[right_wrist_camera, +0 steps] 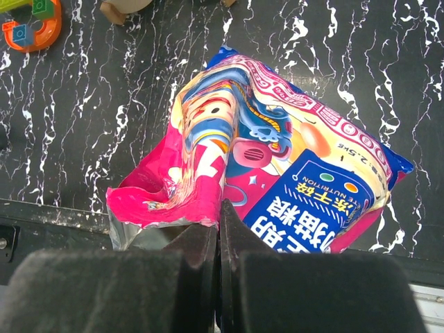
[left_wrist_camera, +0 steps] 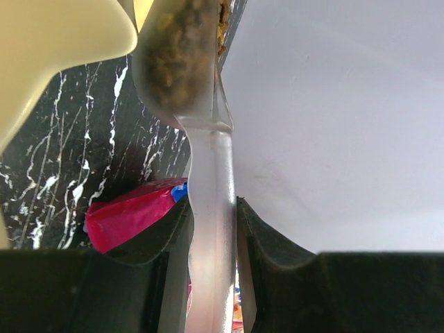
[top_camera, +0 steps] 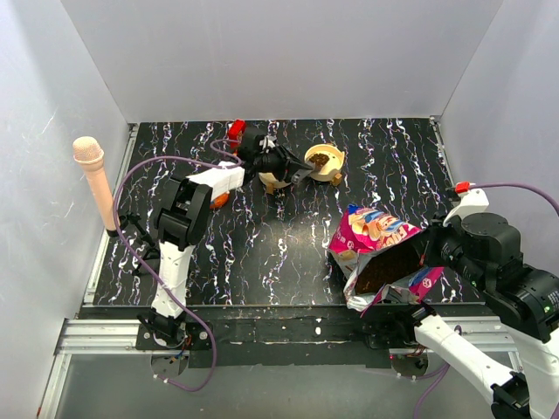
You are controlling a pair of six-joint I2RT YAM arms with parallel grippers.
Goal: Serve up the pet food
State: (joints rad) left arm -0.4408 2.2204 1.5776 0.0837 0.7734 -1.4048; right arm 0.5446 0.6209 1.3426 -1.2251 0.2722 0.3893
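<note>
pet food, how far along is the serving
Done: the bag lies open and the scoop already holds some pellets. In hand: the left pincer grips the loaded scoop, over the bowl; the right pincer pinches the bag's edge. Left: tipping this scoopful in.

bowl [top_camera: 335,169]: rear centre | scoop [left_wrist_camera: 209,229]: over bowl | bag [top_camera: 376,234]: front right | kibble [top_camera: 320,159]: in scoop and bag

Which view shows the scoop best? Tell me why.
Left wrist: the clear scoop fills the frame, kibble in it, handle between the jaws. Top external shows it tiny over the bowl; right wrist shows none.
</note>
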